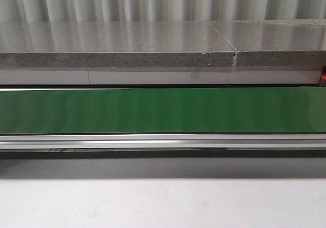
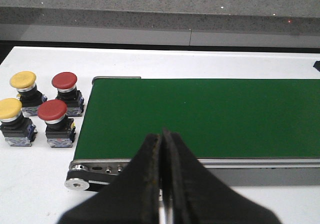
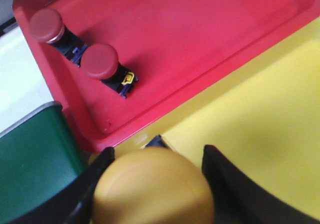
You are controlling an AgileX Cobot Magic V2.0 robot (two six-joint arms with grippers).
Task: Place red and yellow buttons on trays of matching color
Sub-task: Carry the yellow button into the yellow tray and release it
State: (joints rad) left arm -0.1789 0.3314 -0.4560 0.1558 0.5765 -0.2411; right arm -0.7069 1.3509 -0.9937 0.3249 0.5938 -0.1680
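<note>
Right gripper (image 3: 155, 184) is clamped on a yellow button (image 3: 152, 186), its cap blurred and close to the lens, above the yellow tray (image 3: 260, 119). Two red buttons (image 3: 100, 61) lie in the red tray (image 3: 200, 39) alongside. Left gripper (image 2: 162, 149) has its fingers pressed together over the green conveyor belt (image 2: 200, 116); two yellow buttons (image 2: 22, 80) and two red ones wait just beside the belt's end.

Held yellow button (image 3: 152, 186) blurred, cut off by frame edge; its body hidden beneath cap.
</note>
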